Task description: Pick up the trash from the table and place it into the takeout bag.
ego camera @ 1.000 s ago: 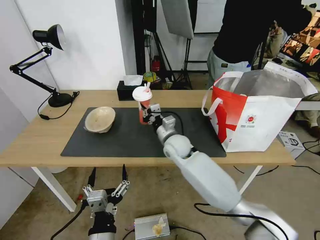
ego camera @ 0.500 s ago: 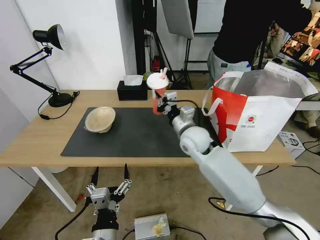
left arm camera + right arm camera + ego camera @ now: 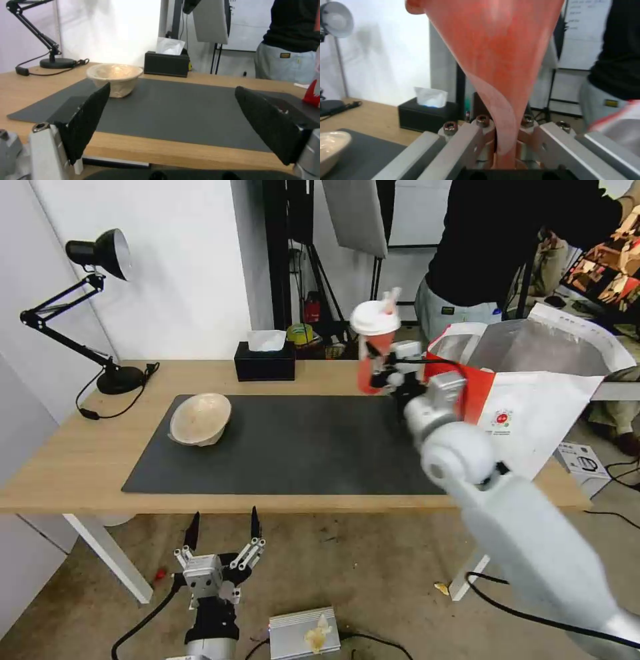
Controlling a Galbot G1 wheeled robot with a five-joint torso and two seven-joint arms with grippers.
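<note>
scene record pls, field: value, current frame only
right gripper: shut on red cup, held above the table's far edge
red cup: lifted, roughly upright, white lid and straw on, just left of the takeout bag
takeout bag: open, standing at the table's right end
beige bowl: on the grey mat, left side
left gripper: open, parked below the table front edge

Bright, even indoor light, soft shadows under the tabletop (image 3: 80, 473). Motion blur on the right arm (image 3: 527, 533) and red cup (image 3: 375, 347). Close-up cup soft and out of focus at the wrist; bowed lines toward head-view edges.
</note>
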